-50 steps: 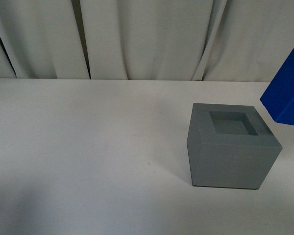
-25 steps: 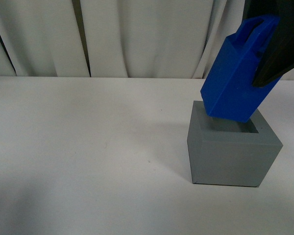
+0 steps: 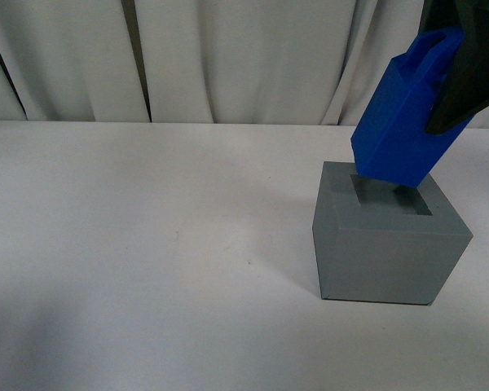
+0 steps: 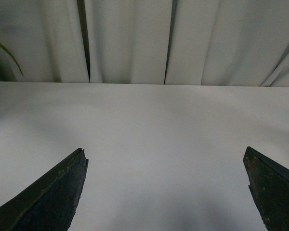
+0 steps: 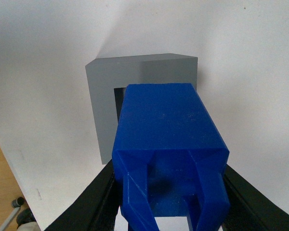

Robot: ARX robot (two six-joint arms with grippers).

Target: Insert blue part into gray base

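The blue part (image 3: 403, 122), pinched by the right end effector (image 5: 168, 168), is held tilted over the gray base (image 3: 387, 244) for insertion; uprighting is judged needed next.

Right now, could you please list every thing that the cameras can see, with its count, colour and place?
blue part: one, bright blue, tilted over the gray base, lower end at the recess, not seated.
gray base: one, matte gray, on the table, right of centre in the front view.
table: one, white, under the base.
curtain: one, off-white with folds, behind the table.
plant leaf: one, green, before the curtain, left wrist view only.
right end effector: one, black, shut on the blue part near its handle end.
left end effector: one, black, open over the table, holding nothing.
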